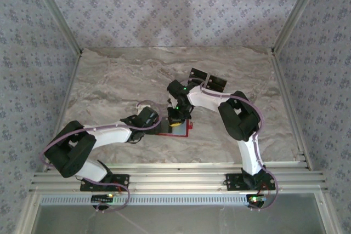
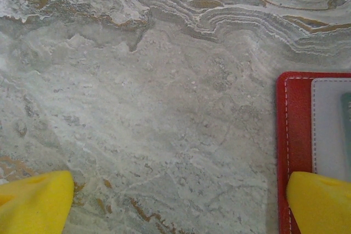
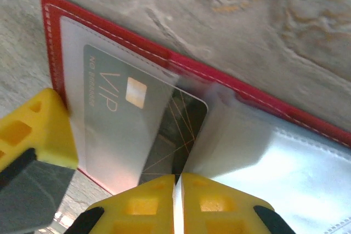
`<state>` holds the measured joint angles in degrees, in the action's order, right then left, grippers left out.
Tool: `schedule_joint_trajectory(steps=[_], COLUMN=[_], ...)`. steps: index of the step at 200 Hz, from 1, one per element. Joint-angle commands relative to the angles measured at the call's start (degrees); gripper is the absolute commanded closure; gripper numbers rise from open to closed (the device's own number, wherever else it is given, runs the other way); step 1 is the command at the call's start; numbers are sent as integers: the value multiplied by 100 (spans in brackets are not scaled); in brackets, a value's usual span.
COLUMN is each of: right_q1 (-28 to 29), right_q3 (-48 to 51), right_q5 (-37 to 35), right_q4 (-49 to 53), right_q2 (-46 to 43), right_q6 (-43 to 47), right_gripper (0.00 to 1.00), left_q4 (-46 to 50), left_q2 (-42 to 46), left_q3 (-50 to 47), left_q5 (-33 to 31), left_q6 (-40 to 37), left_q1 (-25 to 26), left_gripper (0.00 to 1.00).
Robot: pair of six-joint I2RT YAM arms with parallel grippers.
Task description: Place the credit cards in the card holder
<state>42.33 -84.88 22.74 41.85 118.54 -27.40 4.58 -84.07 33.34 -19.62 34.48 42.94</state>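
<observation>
Right hand (image 3: 175,190) pinched shut on credit card (image 3: 184,121), to feed it into card holder (image 2: 294,135) pocket; left hand (image 2: 178,206) wide open, holding nothing, one finger pinning holder's 9 o'clock edge steady.

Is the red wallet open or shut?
Open: the card holder lies spread flat, its pale inside faces up, and a card sits partway in one pocket.

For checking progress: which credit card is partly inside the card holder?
The card printed VIP, half under the card holder's clear pocket; the other black cards lie loose on the table.
</observation>
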Motion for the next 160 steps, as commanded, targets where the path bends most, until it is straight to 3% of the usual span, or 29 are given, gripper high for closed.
schedule_joint_trajectory(steps=[1, 66, 99, 160], right_q1=[89, 153, 85, -97], right_q3=[-277, -477, 33, 688], right_q5=[97, 213, 160, -68], right_q4=[145, 205, -51, -161], right_q2=[224, 278, -269, -314], right_q6=[7, 24, -136, 40], right_gripper=[87, 86, 74, 77], left_q4=[78, 102, 153, 167], left_q2=[-274, -250, -157, -123], left_q3=[-170, -161, -181, -252], left_q5=[265, 248, 202, 212], left_q6=[147, 229, 222, 286], left_q1=[70, 138, 147, 167], left_gripper=[0, 0, 0, 0])
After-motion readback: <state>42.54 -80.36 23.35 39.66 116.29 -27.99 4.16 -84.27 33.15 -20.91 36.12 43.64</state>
